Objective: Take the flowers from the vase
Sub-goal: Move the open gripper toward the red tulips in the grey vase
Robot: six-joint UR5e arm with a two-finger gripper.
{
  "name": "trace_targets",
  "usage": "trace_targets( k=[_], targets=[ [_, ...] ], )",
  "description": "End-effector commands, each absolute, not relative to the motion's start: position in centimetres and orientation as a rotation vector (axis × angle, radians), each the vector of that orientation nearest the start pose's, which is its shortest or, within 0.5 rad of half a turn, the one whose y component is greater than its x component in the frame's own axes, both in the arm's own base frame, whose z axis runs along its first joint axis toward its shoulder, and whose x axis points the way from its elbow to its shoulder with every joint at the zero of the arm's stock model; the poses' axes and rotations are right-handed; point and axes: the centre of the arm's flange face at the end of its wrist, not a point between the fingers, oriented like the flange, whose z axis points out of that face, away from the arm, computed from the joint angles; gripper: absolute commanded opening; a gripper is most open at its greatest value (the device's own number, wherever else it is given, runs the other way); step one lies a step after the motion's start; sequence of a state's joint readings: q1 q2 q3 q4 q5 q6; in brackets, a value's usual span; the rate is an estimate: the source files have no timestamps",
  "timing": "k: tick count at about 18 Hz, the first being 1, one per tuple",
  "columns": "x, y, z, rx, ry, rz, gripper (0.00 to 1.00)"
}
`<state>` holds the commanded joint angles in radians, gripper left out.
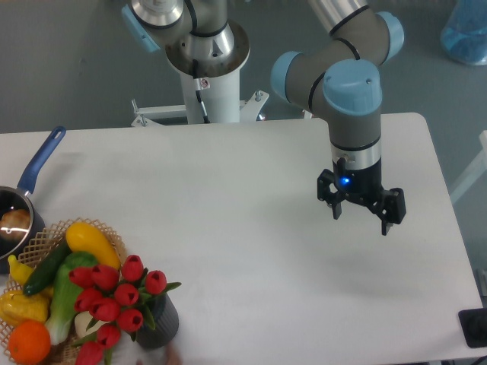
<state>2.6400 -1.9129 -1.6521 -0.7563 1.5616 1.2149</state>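
Tool [361, 217] first: your two fingers are spread apart and empty, pointing down over the bare right half of the bench [251, 190], with nothing beneath them. Everything you need is well apart from it, at the front left corner. The flowers [114, 300], a bunch of red tulips, stand in the dark ribbed vase [161, 323], leaning left so the heads spill over the wicker basket [103, 228] of vegetables just beside it; a blue-handled pot [34, 171] sits further back on the left edge. To do the approach well, I'd carry the tool across at height, come down over the vase mouth, and close on the stems just above the rim, not on the blooms. Lift straight up, since the light vase may well tip or ride up with the stems.
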Motion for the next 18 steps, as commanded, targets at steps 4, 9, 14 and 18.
trace_targets(
  k=[4,9,14,18],
  targets=[
    [-48.6,42.1,34.4,-2.915,0.202,0.504,1.0],
    [-47.5,42.5,33.1,-2.85,0.117,0.392,1.0],
    [-44.2,45.2,33.8,-2.725,0.147,0.267,1.0],
    [-42.1,47.4,34.2,-2.554,0.207,0.097,1.0]
  ],
)
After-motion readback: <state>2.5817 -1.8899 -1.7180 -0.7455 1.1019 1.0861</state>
